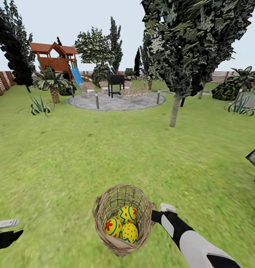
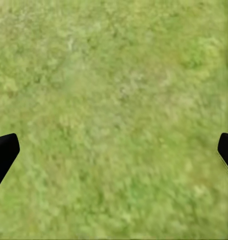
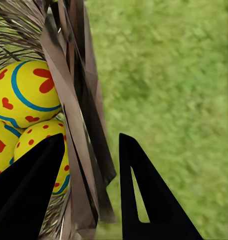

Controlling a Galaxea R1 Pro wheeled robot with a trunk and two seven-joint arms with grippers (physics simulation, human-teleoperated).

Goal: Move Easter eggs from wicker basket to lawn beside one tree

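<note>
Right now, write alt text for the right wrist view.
The right gripper's two black fingers straddle the wicker basket's woven wall, one inside and one outside. Yellow Easter eggs with blue lines and red hearts lie inside; green lawn spreads beyond.

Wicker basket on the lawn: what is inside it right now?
Three yellow painted Easter eggs lie together at the bottom of the wicker basket. Its floor beneath them is covered. The right gripper straddles the basket's rim.
</note>
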